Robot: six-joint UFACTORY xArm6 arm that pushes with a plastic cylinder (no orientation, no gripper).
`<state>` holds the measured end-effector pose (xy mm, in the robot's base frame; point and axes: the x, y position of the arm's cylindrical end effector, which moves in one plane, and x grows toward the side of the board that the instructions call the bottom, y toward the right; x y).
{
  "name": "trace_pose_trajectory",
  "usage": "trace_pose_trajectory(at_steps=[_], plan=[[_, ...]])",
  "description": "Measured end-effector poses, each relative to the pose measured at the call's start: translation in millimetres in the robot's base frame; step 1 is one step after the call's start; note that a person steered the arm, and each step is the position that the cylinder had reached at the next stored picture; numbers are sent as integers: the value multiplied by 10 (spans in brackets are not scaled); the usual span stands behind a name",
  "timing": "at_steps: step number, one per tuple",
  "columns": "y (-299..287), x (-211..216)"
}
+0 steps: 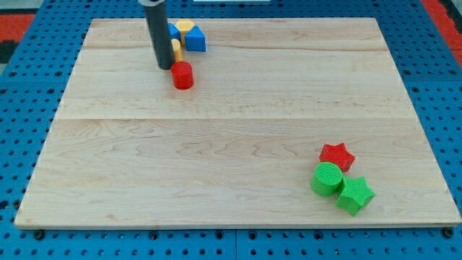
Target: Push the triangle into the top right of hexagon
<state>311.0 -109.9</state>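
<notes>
Resting near the view's top, my tip [165, 68] touches no block, just left of the red cylinder [182, 75]; the blue triangle [195, 40] sits above-right, beside partly hidden yellow blocks [185, 27].

Rod coming down from view's top, left of centre, upright, dark, straight. My tip [164, 68] low, at table height, in upper left part of view. Arm above cut off by frame edge.
</notes>
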Motion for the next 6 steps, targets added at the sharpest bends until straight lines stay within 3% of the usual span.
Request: trace_pose_trajectory(at_steps=[1, 4, 5, 6], plan=[[256, -16], [680, -809], [565, -1029], [929, -1062]])
